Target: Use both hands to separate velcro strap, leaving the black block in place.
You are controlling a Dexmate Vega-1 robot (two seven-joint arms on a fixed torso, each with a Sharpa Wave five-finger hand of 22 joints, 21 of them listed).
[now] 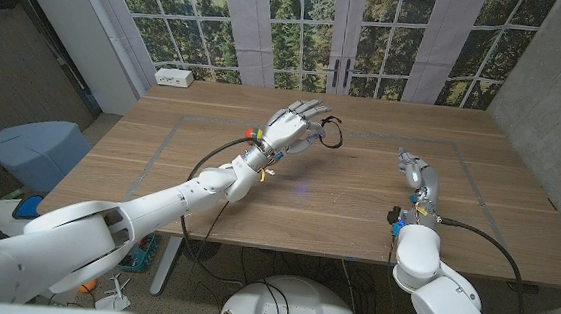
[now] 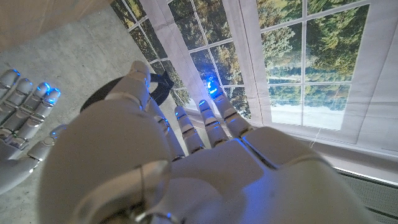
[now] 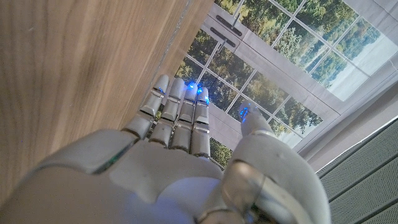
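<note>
On the near right of the wooden table [image 1: 357, 198], the right hand [image 1: 417, 174] stands on its edge with its fingers together and reaching away from the robot, the thumb a little apart, and nothing in it. The right wrist view sees along the palm side of this hand [image 3: 186, 162]: its fingers [image 3: 177, 112] lie straight side by side close to the wood grain, and their tips glow blue against the windows [image 3: 273, 68] beyond.

Farther out, near the middle of the table, the left hand [image 1: 294, 126] is raised with its fingers fanned out. The velcro strap [image 1: 333, 133] is at its fingertips, on the side toward the right hand. From the head view it is a thin black loop, roughly oval, with light wood showing through its middle; it hangs from the fingers, well above the table. No black block can be made out there.

The left wrist view adds what the head view lacks: the strap [image 2: 158, 90] is a dark, flat band curving behind the thumb and forefinger of the left hand [image 2: 186, 162], so it looks pinched there, though the contact itself is hidden. That view also catches the right hand [image 2: 25, 118] at its edge, fingertips lit blue.

At the table's far left edge sits a small white box [image 1: 174, 76].
</note>
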